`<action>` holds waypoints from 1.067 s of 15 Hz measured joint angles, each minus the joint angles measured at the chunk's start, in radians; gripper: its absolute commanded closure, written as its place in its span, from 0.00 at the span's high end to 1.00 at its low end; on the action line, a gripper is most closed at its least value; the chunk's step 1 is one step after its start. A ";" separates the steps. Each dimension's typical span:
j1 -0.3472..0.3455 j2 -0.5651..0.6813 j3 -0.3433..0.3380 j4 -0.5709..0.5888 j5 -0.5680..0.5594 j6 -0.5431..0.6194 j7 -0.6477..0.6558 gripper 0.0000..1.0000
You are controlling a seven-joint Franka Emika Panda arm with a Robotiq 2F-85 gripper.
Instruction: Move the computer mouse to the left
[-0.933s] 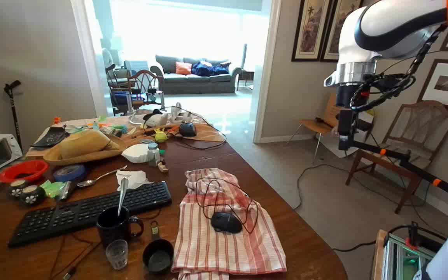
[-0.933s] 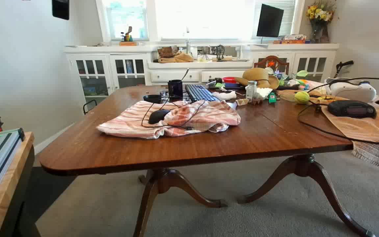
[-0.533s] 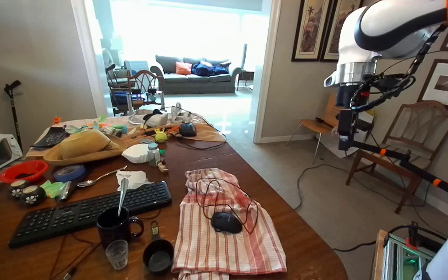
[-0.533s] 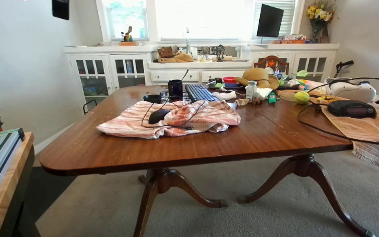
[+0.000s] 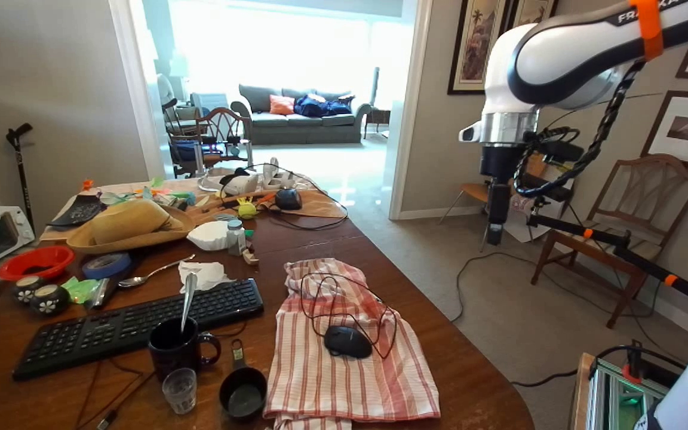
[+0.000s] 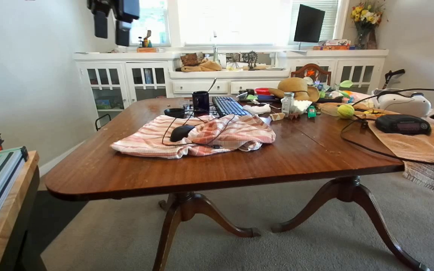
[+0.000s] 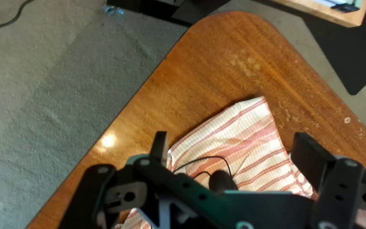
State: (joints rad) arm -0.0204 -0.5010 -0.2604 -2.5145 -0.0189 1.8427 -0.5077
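The small black computer mouse lies on a striped red-and-white cloth, in both exterior views [image 5: 347,342] [image 6: 181,133]. Its thin cable loops over the cloth [image 5: 314,382]. In the wrist view the mouse [image 7: 221,181] shows between the fingers, partly hidden by the gripper body. My gripper is high above the table and well apart from the mouse; it hangs to the right in an exterior view [image 5: 495,233] and at the upper left in an exterior view [image 6: 112,35]. In the wrist view the gripper's [image 7: 230,141] fingers are wide apart with nothing held.
Left of the cloth are a black keyboard [image 5: 111,328], a dark mug [image 5: 171,352] with a spoon, a small clear cup [image 5: 180,391] and a black measuring cup [image 5: 243,394]. A straw hat [image 5: 129,224] and a glass jar [image 5: 236,237] stand farther back. The table edge [image 6: 217,184] runs near the cloth.
The arm has moved left and down in an exterior view, towards the table. Both fingers now show at the upper left of an exterior view, farther right than before. The mouse has not moved.
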 measured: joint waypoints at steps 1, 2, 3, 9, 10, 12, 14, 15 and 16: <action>0.019 0.035 0.011 -0.005 0.001 0.067 -0.032 1.00; 0.038 0.075 0.019 -0.006 0.003 0.122 -0.063 1.00; 0.056 0.117 0.024 -0.005 0.011 0.174 -0.101 1.00; 0.109 0.337 0.066 0.004 0.177 0.366 -0.362 1.00; 0.109 0.362 0.079 0.005 0.213 0.404 -0.391 1.00; 0.109 0.409 0.104 0.005 0.290 0.489 -0.418 1.00; 0.108 0.452 0.128 0.006 0.372 0.573 -0.419 1.00; 0.108 0.473 0.142 0.006 0.416 0.619 -0.419 1.00; 0.107 0.494 0.157 0.006 0.455 0.662 -0.419 1.00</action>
State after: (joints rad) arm 0.0862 -0.0074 -0.1038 -2.5087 0.4361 2.5052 -0.9264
